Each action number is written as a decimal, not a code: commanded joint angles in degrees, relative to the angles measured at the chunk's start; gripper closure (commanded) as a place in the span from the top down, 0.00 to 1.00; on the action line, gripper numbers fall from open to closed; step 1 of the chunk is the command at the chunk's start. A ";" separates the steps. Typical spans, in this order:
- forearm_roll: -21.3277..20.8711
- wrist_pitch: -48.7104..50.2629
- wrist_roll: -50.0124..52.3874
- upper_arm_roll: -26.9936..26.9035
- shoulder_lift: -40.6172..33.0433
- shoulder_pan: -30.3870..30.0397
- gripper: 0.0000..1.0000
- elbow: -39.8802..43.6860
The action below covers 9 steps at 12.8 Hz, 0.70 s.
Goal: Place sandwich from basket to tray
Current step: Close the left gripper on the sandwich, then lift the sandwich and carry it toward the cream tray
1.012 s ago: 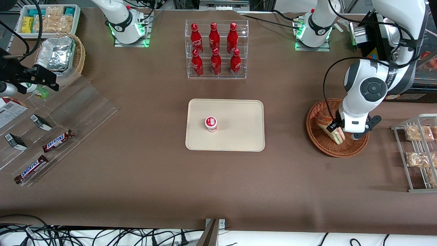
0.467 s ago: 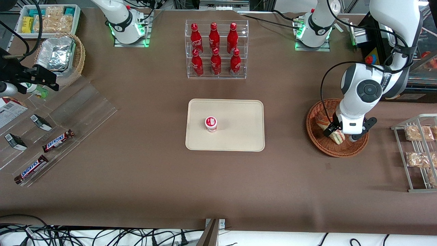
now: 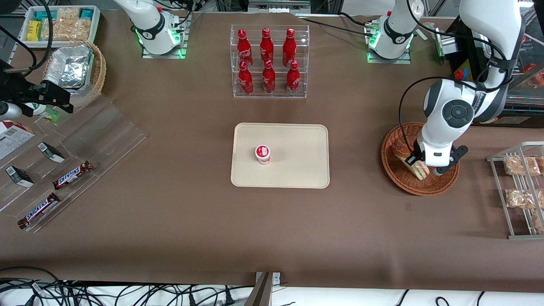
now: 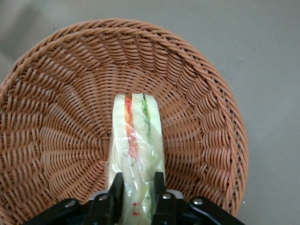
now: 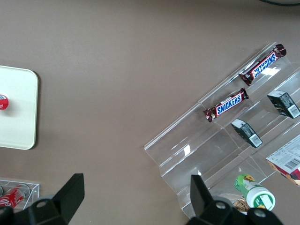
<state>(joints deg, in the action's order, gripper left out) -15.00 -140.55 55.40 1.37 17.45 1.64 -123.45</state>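
Two fingers of the black tool (image 4: 137, 194) clamping the clear-wrapped triangular wedge sandwich (image 4: 136, 150), standing on edge mid-floor in the round reddish-brown wicker basket (image 4: 56, 93) near the table's working-arm end. Next: lifting straight, clearing the rim, carrying toward the flat cream rectangular tray (image 3: 297, 144), avoiding the small red-lidded cup (image 3: 262, 154).

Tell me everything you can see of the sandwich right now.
The sandwich is a wedge in crinkled clear wrap: pale bread slices with orange-red and green filling between them. It stands on edge in the reddish-brown wicker basket, near its middle, resting on the weave. The gripper has a black finger on each side of it, pressing the wrap.
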 commanded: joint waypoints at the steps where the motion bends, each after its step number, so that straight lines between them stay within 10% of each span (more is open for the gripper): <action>1: -2.05 -0.60 1.02 -0.14 -0.92 -0.23 0.21 -1.09; 9: 0.22 18.29 -1.61 6.09 -5.66 0.12 0.22 7.96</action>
<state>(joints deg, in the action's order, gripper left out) -15.44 -124.79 54.92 5.65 13.76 1.87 -116.34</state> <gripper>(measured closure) 0.775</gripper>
